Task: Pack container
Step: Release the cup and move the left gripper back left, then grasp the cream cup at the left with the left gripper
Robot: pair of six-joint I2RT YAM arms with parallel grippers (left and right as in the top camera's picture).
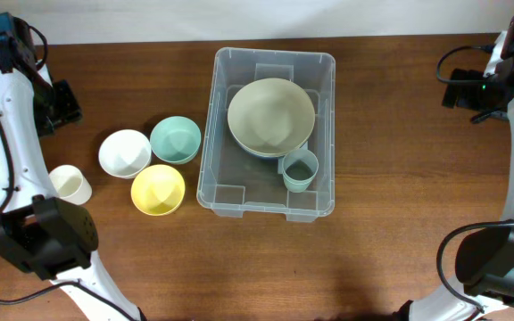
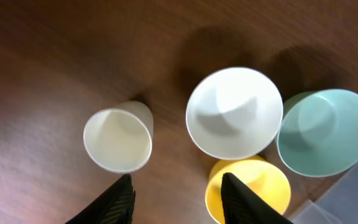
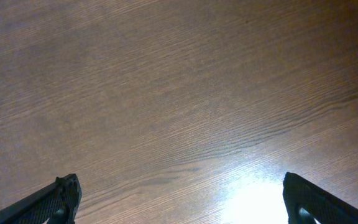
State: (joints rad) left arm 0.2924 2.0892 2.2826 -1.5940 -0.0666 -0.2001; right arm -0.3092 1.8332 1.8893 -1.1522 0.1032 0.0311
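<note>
Your container (image 1: pixel 275 55), by the far edge, holds a big bowl (image 1: pixel 270 116) and a teal cup (image 1: pixel 299 169), while the white bowl (image 1: pixel 125 152), teal bowl (image 1: pixel 176 139), yellow bowl (image 1: pixel 158 189) and white cup (image 1: pixel 70 185) near the left edge remain, with left gripper (image 2: pixel 179 202) and right gripper (image 3: pixel 185 205) both spread, empty.

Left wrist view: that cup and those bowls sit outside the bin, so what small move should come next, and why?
Probably ease the open left gripper down toward the white cup. It stands upright, apart from the three bowls and nearest the gripper, and the container has room left.
</note>
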